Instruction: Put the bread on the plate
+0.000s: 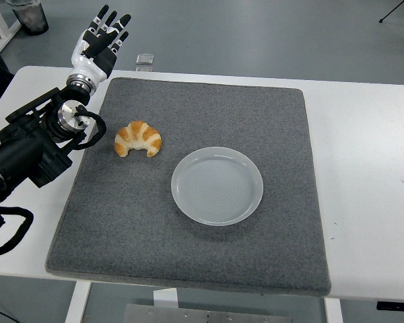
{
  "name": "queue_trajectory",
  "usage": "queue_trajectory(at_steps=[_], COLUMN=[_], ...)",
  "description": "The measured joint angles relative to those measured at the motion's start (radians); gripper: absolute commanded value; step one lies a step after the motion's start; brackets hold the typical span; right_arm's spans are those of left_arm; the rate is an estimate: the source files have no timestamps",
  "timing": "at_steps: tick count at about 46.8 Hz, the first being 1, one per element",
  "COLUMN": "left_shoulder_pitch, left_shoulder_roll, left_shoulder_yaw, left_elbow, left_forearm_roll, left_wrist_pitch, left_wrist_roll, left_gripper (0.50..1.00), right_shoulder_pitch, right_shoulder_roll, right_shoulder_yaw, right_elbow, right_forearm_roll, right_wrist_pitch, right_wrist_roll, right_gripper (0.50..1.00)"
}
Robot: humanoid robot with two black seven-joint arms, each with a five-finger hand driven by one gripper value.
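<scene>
— Grey mat point(188, 269) first, its front edge closest to us, spread over the white table point(363, 168). What sits on it?

— Taking the plate point(217, 186) as the marker: it is white, bare, and lies a little right of the mat's middle. The bread point(138, 139), a croissant, rests on the mat up and to the left of the plate, clear of its rim.

— And the left hand point(99, 44)?

— Far up-left of the plate, beyond the bread, past the mat's corner. Fingers straight and spread, holding nothing.
</scene>
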Motion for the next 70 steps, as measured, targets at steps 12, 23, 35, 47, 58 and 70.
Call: queue_trajectory(at_steps=[12,23,35,47,58,70], left_shoulder_pitch=[0.0,-0.032,-0.061,-0.1,-0.12,-0.141], left_shoulder_roll=[0.0,0.029,0.074,0.125,0.127,0.183], left_shoulder_yaw=[0.005,0.007,0.02,0.042,0.085,0.151], left_elbow=[0.0,0.005,0.011,0.0,0.001,-0.07], left_forearm_roll=[0.0,0.0,0.003,0.035,0.175,0.452], left_wrist_pitch=[0.001,-0.04,-0.043,-0.066,-0.097,-0.126], left_wrist_roll=[0.0,0.0,0.004,0.013,0.014,0.018], left_gripper=[0.999,0.999,0.999,0.999,0.999,0.994], right_shoulder_pitch=[0.0,0.0,0.0,0.0,0.0,0.0], right_shoulder_roll=[0.0,0.0,0.0,0.0,0.0,0.0], right_shoulder_yaw=[0.0,0.0,0.0,0.0,0.0,0.0], right_elbow=[0.0,0.0,0.0,0.0,0.0,0.0], right_forearm_roll=[0.0,0.0,0.0,0.0,0.0,0.0], right_wrist_pitch=[0.0,0.0,0.0,0.0,0.0,0.0], right_wrist_roll=[0.001,0.001,0.0,0.0,0.0,0.001], right_gripper=[0.954,0.952,0.952,0.952,0.952,0.952])
